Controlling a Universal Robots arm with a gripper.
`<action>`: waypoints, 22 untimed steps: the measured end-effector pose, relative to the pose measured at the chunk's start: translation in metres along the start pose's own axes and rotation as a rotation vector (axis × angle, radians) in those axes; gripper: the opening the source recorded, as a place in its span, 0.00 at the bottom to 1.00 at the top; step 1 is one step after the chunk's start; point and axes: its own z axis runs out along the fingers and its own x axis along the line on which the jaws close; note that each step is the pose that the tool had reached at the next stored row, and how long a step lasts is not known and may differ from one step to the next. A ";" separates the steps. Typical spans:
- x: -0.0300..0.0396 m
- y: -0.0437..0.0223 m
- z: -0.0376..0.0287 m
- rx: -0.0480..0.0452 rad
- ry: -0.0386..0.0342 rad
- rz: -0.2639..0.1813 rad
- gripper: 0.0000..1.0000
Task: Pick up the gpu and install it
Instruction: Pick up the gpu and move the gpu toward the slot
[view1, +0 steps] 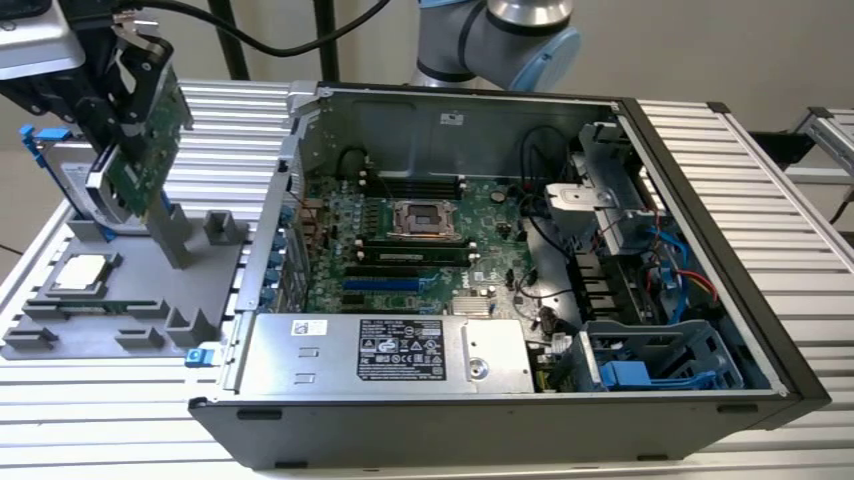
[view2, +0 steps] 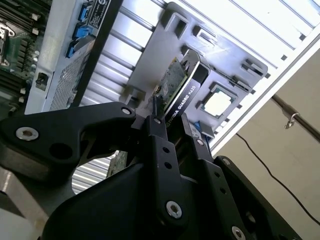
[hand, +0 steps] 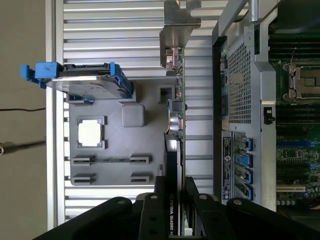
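The gpu (view1: 144, 140) is clamped near the middle of its length between the fingers (view2: 159, 137) of the gripper (view2: 172, 125), one on each face. The card is held over the grey tray (view1: 80, 320) on the bench (view1: 747, 140), at the exterior view's left of the open computer case (view1: 534, 410), with its long axis roughly level and the bracket end pointed to the back of that view. The end away from the silver bracket shows past the fingers, and in both wrist views the card is seen edge-on.
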 end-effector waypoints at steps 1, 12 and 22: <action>-0.0015 0.0000 0.0001 -0.0001 -0.0001 0.000 0.00; -0.0172 0.0005 0.0000 0.0000 -0.0002 0.000 0.00; -0.0268 0.0010 -0.0001 0.0005 -0.0027 0.038 0.00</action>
